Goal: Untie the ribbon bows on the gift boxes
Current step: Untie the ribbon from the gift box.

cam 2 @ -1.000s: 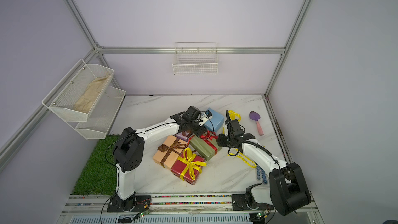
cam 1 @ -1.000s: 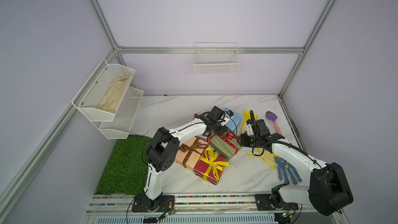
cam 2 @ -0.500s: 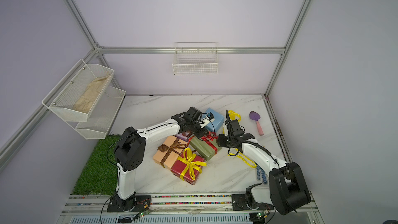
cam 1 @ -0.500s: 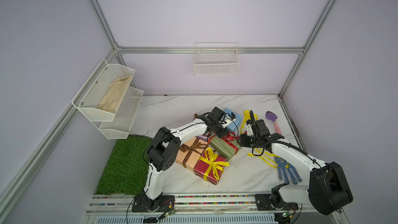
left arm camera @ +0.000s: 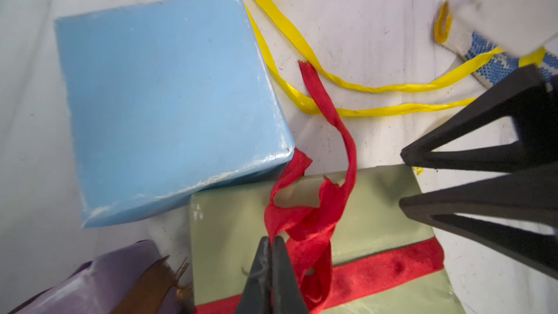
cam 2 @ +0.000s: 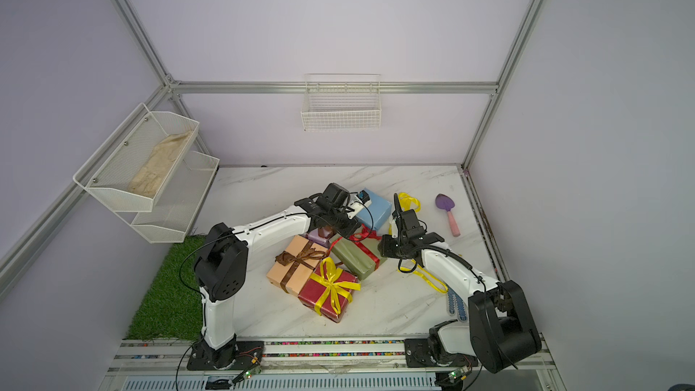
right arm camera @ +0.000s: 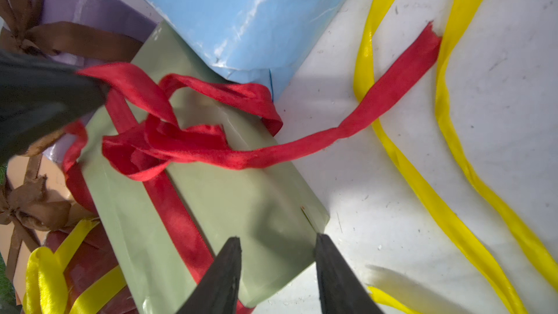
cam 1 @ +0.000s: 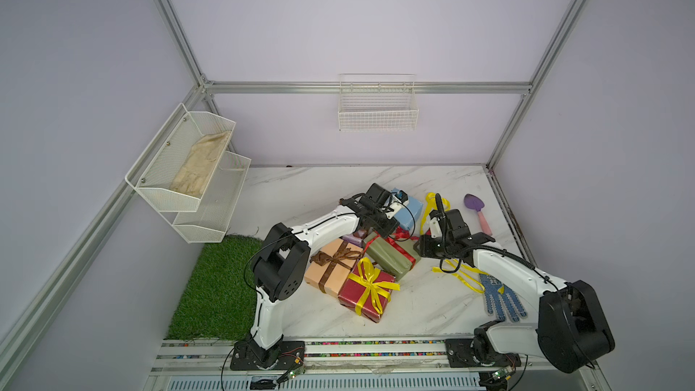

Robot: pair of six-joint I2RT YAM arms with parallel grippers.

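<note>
The olive green box (cam 1: 391,261) lies in the middle of the cluster with a loosened red ribbon (left arm camera: 305,225) on top. My left gripper (left arm camera: 271,238) is shut, pinching a loop of that red ribbon (right arm camera: 211,146) beside its knot. One red tail trails onto the table over a loose yellow ribbon (left arm camera: 362,87). My right gripper (right arm camera: 277,240) is part open at the olive box's (right arm camera: 241,206) right end. The light blue box (cam 1: 408,208) carries no ribbon. The lilac box (cam 1: 351,238) and the peach box (cam 1: 331,276) have brown bows. The dark red box (cam 1: 366,295) has a yellow bow.
A blue-dotted glove (cam 1: 502,297) and the loose yellow ribbon (cam 1: 462,276) lie under my right arm. A purple trowel (cam 1: 475,208) sits at the back right and a grass mat (cam 1: 222,283) at the front left. White wire baskets (cam 1: 378,107) hang on the walls.
My left gripper's jaws have closed on the red ribbon loop. The right arm and the boxes have stayed about where they were.
</note>
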